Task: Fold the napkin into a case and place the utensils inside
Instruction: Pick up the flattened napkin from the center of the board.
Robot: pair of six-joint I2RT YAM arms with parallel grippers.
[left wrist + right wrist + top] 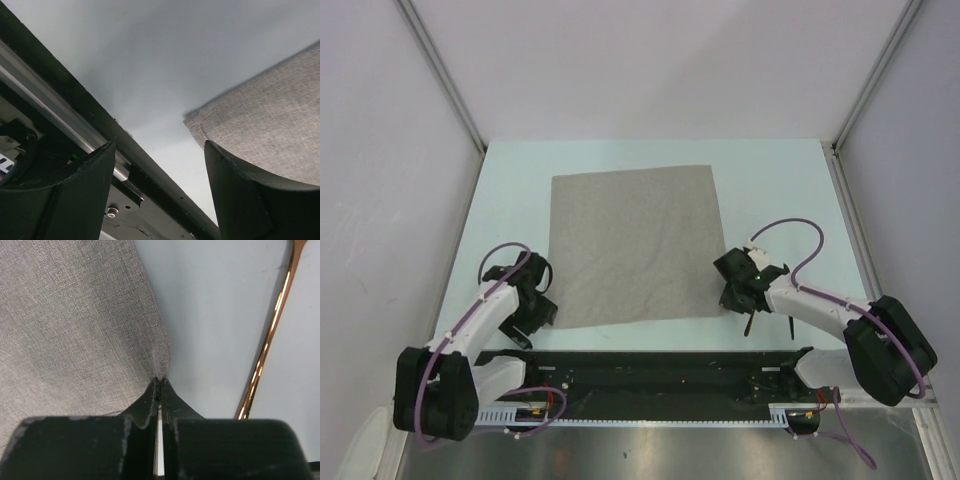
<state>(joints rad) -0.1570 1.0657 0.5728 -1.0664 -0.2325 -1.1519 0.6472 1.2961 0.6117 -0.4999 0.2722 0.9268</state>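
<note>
Now | napkin (635, 245) flat on counter (770, 180) | right pincer (159, 384) clamped on its near-right corner, fork (265, 355) just beside | left pincer (157, 150) wide, near-left corner seemingly ungripped | seat left grip, then lift both corners evenly

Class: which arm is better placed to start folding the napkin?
Right, probably: the right gripper is shut on the napkin's near corner; the left gripper hangs open by the other corner, holding nothing.

The napkin (635, 245) lies flat on the table (780, 190), fork (260, 362) to its right.
The left gripper (538, 312) sits at the napkin's near-left corner; the right gripper (730, 298) sits on its near-right corner, with the fork just beyond.
</note>
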